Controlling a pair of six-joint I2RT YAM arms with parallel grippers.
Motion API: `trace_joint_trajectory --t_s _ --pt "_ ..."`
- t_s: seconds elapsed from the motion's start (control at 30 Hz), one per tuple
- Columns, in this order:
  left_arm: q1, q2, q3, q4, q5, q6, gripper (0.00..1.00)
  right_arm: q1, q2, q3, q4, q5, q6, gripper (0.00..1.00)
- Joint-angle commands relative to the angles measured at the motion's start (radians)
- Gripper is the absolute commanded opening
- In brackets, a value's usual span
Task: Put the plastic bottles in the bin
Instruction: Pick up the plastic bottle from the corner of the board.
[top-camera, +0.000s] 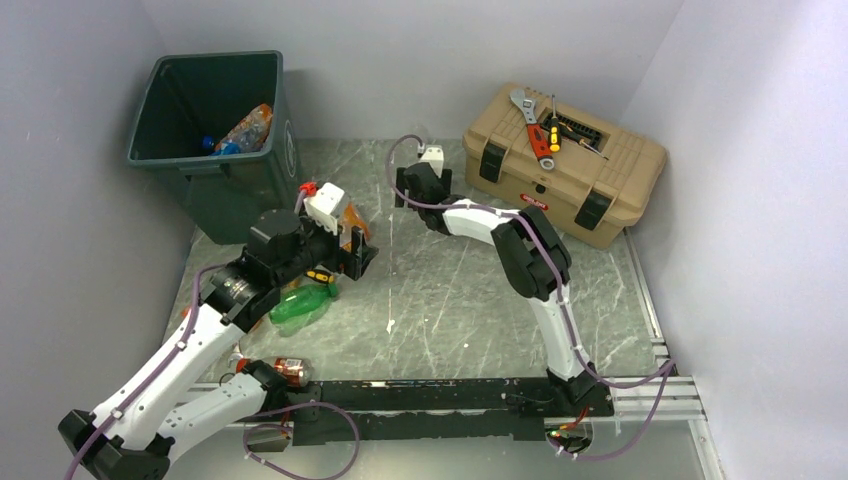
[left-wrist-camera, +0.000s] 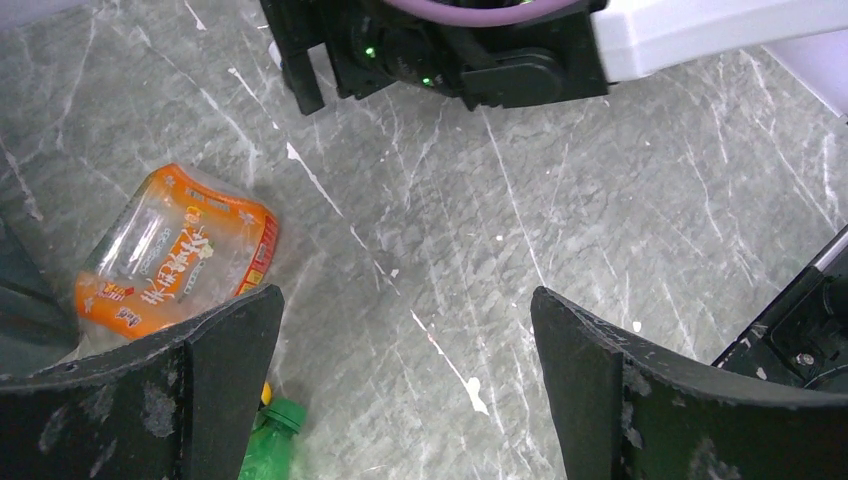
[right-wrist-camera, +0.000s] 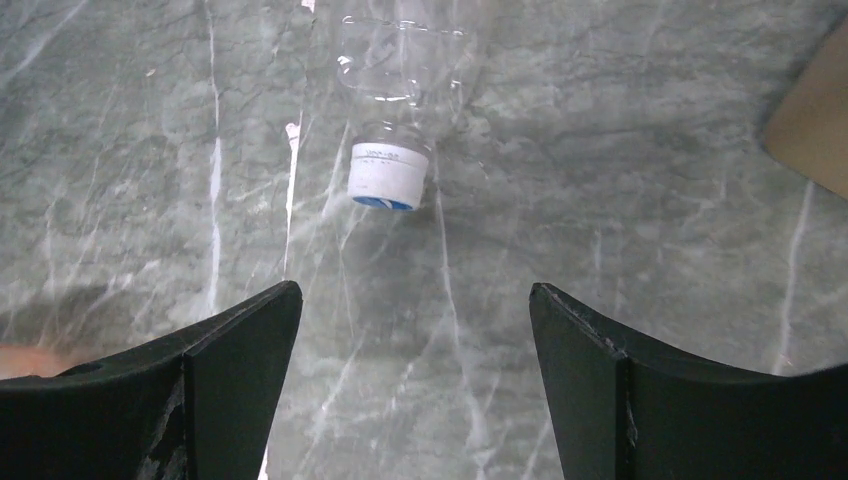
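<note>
Starting at our bases, we see a small bottle with a reddish label (top-camera: 291, 371) lying on the desk (top-camera: 450, 290), well in front of the bin (top-camera: 230, 200) and close against the left arm (top-camera: 190, 345). A little nearer the bin, a green bottle (top-camera: 303, 306) lies on its side, partly under that arm; its green cap shows at the lower edge of the left wrist view.

Next comes our left tool (left-wrist-camera: 405, 300), hanging above the desk just off the bin's front right corner. Its fingers stand wide apart with only bare desk between them. An orange-labelled bottle (left-wrist-camera: 175, 255) lies flat on the desk beside the tool's finger on the left of the wrist view, outside the gap. From above it is mostly hidden by the wrist.

Our right tool (right-wrist-camera: 415, 295) hangs to the right of the bin, roughly level with the bin's front wall. Its fingers are also spread wide and hold nothing. A clear bottle (right-wrist-camera: 400, 90) lies on the desk beyond the fingertips, its white cap pointing back toward the tool, apart from both fingers.

The bin stands upright at the far left corner, and several bottles in the bin (top-camera: 245, 130) rest at its bottom, one orange-labelled. Far to the right of the bin sits a tan toolbox (top-camera: 600, 185) with a wrench (top-camera: 522, 103) and screwdrivers (top-camera: 553, 130) on its lid.
</note>
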Motion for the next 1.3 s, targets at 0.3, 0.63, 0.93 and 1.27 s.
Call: trace_joint_trajectory --t_s 0.3,0.63,0.93,1.27 --pt "-0.003 -0.019 0.004 0.041 -0.002 -0.020 0.99 -0.024 0.189 0.292 -0.155 0.005 -0.009 0.77" --pt "-0.003 -0.033 0.002 0.037 -0.023 -0.015 1.00 -0.042 0.250 0.400 -0.212 -0.028 -0.004 0.57" --pt "-0.003 -0.036 0.002 0.034 -0.031 -0.013 0.99 -0.064 0.318 0.527 -0.322 -0.070 0.026 0.57" --pt "-0.003 -0.044 -0.007 0.045 -0.048 -0.007 0.99 -0.072 0.215 0.389 -0.230 -0.110 0.030 0.12"
